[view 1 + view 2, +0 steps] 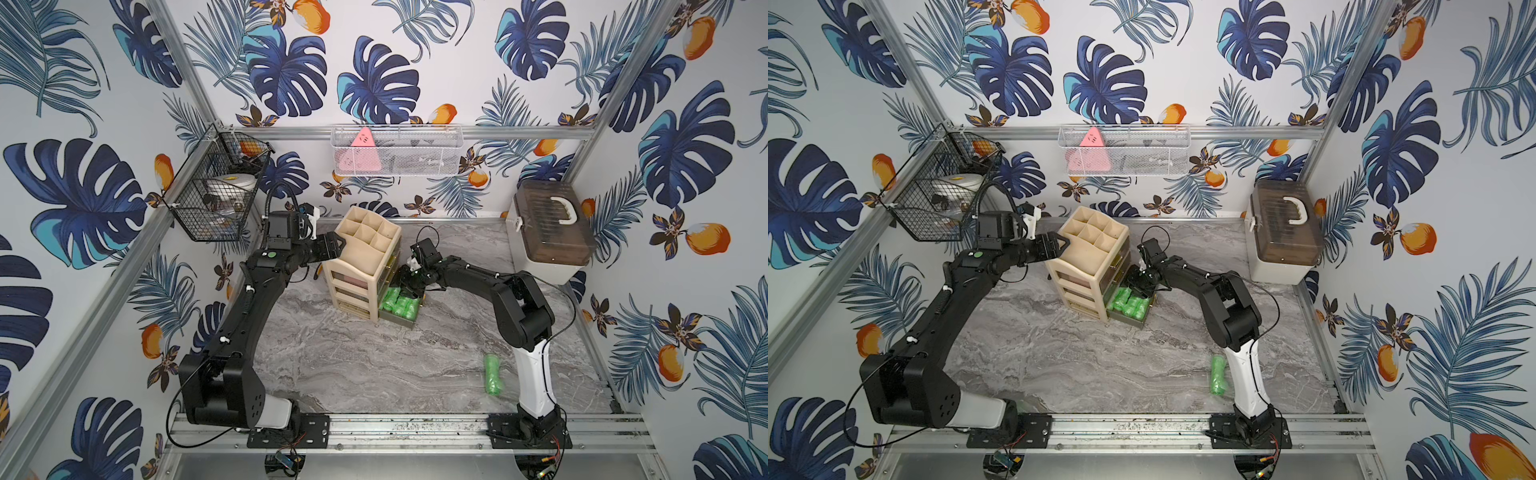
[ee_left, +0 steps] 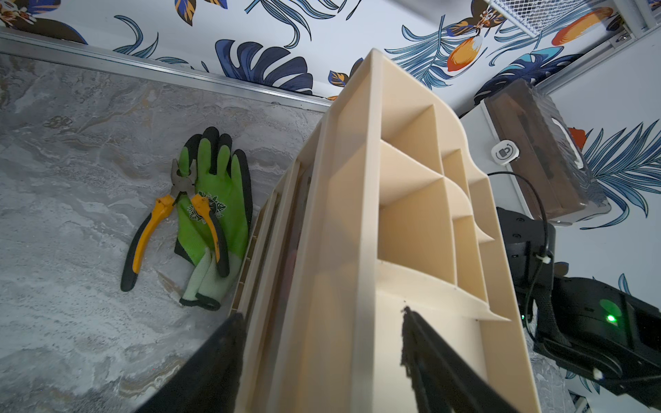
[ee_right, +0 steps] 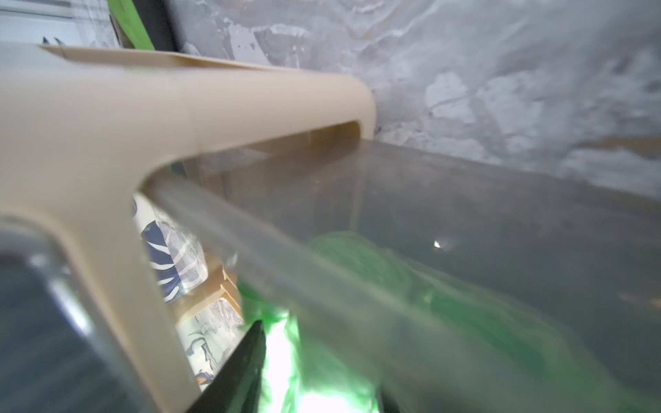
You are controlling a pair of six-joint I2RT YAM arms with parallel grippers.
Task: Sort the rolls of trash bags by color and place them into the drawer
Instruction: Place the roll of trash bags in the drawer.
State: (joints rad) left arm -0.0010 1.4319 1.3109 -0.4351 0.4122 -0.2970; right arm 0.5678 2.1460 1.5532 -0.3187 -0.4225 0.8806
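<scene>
I work on a grey marbled table (image 1: 353,365) boxed in by walls papered with blue leaves; a black wire basket (image 1: 216,187) and a white mesh basket (image 1: 395,149) hang on those walls; a lidded storage box (image 1: 552,228) fills the far right corner. The near and middle stretch of the table lies open between my two arms; to the left of the cream organizer (image 1: 347,270), a green work glove (image 2: 214,214) with pliers (image 2: 168,221) laid partly across it lies on the table.

My left gripper (image 2: 322,314) straddles the organizer's upper wall on its left side, one finger outside and one in a top compartment, the two standing wide apart. The bottom drawer (image 1: 399,318) stands pulled out toward my right arm; a cluster of green rolls (image 1: 397,305) lies in it. My right gripper (image 3: 322,361) dips into the drawer's far end over those rolls; in the right wrist view green plastic sits between my fingers, but the blur is heavy and I cannot tell whether I pinch it or stand spread. One loose green roll (image 1: 493,374) lies on the table near my right arm's base, well apart from the drawer.
</scene>
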